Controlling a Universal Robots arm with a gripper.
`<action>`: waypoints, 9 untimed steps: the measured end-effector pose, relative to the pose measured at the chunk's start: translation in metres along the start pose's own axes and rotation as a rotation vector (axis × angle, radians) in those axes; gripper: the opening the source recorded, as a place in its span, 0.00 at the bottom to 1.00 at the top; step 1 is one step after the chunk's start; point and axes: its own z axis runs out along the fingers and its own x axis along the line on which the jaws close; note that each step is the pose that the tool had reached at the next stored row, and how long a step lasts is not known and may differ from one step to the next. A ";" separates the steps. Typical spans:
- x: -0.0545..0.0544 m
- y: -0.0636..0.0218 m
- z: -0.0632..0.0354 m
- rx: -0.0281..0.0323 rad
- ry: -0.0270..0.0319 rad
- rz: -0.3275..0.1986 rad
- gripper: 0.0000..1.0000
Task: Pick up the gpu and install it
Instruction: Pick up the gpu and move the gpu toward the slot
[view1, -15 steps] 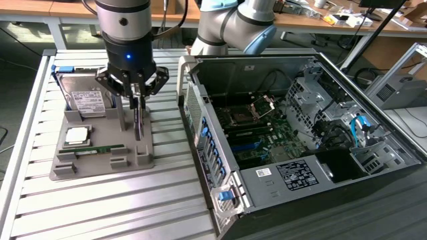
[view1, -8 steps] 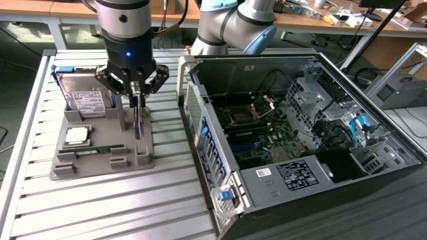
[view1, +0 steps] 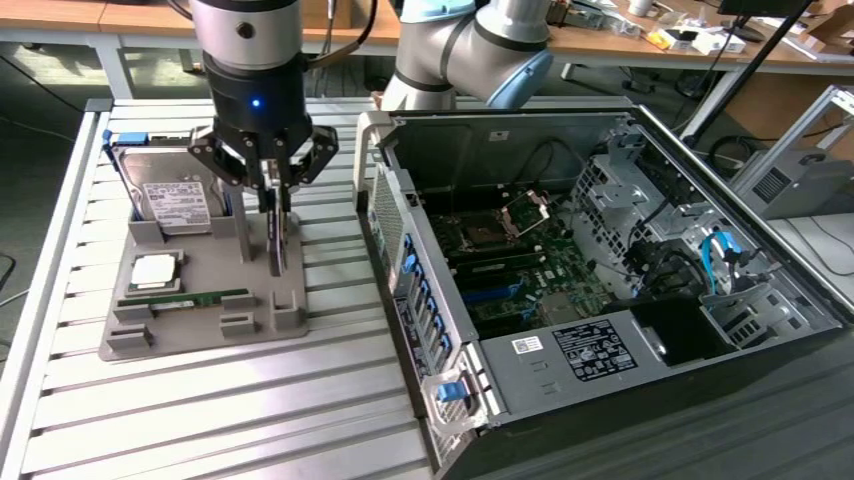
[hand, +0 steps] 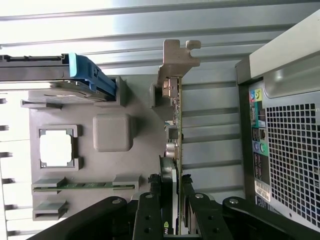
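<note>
Gripper (view1: 274, 190) pointing down, clasping gpu (view1: 276, 250) — upright

The table (view1: 200, 410), across the exterior view's lower left, was ribbed bare aluminium, smooth and bright with glare. The tray (view1: 187, 335) on it was matt grey plastic. The gpu (hand: 175, 130) showed a green circuit-board edge and a dull silvery metal bracket (hand: 177, 57). The hard drive (view1: 167, 200) was metal under a white paper label, with a glossy blue plastic clip (hand: 92, 77). The gripper (hand: 171, 190) was matt black. The computer case (view1: 534, 365) was bare grey sheet metal inside; its perforated back panel (hand: 295, 160) looked silvery and satin.
</note>
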 end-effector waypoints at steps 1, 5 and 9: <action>0.000 0.0000 -0.0004 -0.0001 -0.0001 0.000 0.27; 0.000 0.0001 -0.0029 0.0001 0.0002 0.000 0.27; 0.000 0.0003 -0.0065 0.0000 0.0000 0.000 0.27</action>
